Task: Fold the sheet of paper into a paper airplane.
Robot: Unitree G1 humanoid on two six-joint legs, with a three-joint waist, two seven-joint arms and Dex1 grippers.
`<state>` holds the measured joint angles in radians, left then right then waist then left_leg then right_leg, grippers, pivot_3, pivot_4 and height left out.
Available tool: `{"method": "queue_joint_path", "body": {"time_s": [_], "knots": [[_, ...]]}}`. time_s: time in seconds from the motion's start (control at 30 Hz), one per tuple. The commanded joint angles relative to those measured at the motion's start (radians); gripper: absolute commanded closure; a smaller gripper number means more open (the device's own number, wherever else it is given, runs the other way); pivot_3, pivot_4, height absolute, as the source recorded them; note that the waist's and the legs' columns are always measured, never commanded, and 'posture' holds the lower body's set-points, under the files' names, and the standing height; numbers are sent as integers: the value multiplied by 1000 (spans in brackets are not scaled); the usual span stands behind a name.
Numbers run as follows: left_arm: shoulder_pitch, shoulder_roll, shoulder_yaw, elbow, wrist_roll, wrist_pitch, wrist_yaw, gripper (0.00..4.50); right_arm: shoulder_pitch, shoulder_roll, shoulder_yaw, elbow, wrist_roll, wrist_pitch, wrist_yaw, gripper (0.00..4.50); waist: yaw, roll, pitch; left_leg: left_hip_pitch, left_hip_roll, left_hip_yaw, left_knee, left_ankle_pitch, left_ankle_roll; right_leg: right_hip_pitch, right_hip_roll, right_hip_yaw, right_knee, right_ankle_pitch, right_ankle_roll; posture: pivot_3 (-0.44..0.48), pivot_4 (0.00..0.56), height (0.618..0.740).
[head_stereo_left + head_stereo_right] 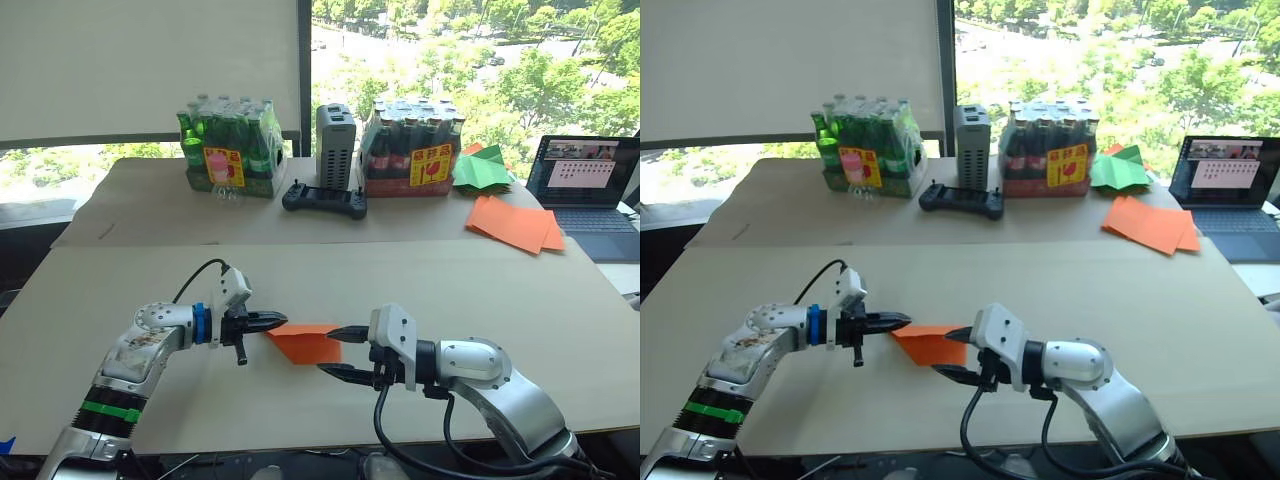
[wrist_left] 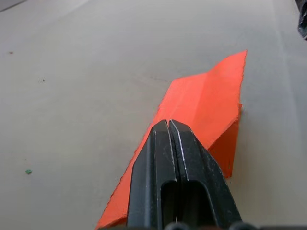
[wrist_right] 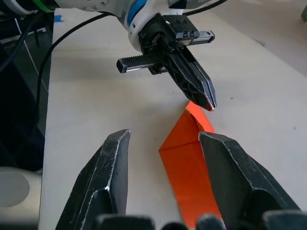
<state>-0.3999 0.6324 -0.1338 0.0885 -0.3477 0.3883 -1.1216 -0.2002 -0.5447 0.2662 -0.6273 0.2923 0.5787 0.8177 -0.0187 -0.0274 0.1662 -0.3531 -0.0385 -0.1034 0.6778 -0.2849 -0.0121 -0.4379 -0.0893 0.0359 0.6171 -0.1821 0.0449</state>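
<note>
Pale desk [image 1: 120,290], pack of green bottles [image 1: 228,148] at its far edge, grey box [image 1: 336,146] beside it, black controller [image 1: 324,199] in front, pack of dark bottles [image 1: 412,148], green folded paper [image 1: 482,168], pile of orange sheets [image 1: 515,224], open laptop [image 1: 585,185], trees through the window [image 1: 480,70]

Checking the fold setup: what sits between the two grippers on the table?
The folded orange paper lies between them in the left eye view. The shut left gripper presses its left corner; the open right gripper straddles its right edge.

Head stereo overlooks the table [image 1: 120,290]; close wrist cameras share the paper airplane [image 2: 206,100].
</note>
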Motion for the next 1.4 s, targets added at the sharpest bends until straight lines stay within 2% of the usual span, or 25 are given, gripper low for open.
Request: {"method": "queue_joint_path", "body": {"time_s": [0.03, 0.27, 0.53, 0.67, 0.97, 1.27, 1.37, 1.4], "knots": [[-37, -5, -31, 67, 69, -92, -16, 4455, 9, -8, 5, -60, 16, 27, -23, 1929, 1, 0, 0, 0, 0, 0, 0, 0, 0, 0, 0, 0, 0, 0, 0, 0, 150, 723], [-75, -18, -78, 159, 154, -183, -32, 4455, 19, -13, 24, -72, 15, 43, -44, 1929, 4, 0, 0, 0, 0, 0, 0, 0, 0, 0, 0, 0, 0, 0, 0, 0, 150, 723], [-70, -21, -95, 181, 205, -232, -49, 4455, 15, -37, 73, -36, -34, 17, -48, 1929, 3, 0, 0, 0, 0, 0, 1, 0, 0, 1, 0, 0, 0, 0, 1, 0, 150, 723], [-60, -24, -98, 170, 213, -234, -47, 4455, 0, -56, 115, 1, -102, -40, -45, 1929, 3, 0, 0, 0, 0, 0, 1, 0, 0, 1, 0, 0, 0, 0, 1, 0, 150, 723], [-44, -23, -98, 145, 214, -224, -47, 4455, -89, -62, 197, 200, -342, -310, -62, 1929, 2, 0, 0, 0, 0, 0, 1, 0, 0, 1, 0, 0, 0, 0, 1, 0, 150, 723], [-32, -14, -91, 120, 212, -209, -45, 4455, -104, -34, 189, 285, -414, -389, -59, 1929, 2, 0, 0, 0, 0, 0, 1, 0, 0, 1, 0, 0, 0, 0, 1, 0, 150, 723], [-29, -13, -90, 116, 213, -205, -44, 4500, -103, -27, 187, 292, -417, -399, -48, 2693, 2, 0, 0, 0, 0, 0, 1, 0, 0, 1, 0, 0, 1, 0, 1, 0, 150, 723], [-29, -12, -91, 116, 215, -206, -44, 4500, -102, -25, 188, 292, -418, -401, -44, 3098, 2, 0, 0, 0, 0, 0, 1, 0, 0, 1, 0, 0, 1, 0, 1, 0, 150, 723]]}}
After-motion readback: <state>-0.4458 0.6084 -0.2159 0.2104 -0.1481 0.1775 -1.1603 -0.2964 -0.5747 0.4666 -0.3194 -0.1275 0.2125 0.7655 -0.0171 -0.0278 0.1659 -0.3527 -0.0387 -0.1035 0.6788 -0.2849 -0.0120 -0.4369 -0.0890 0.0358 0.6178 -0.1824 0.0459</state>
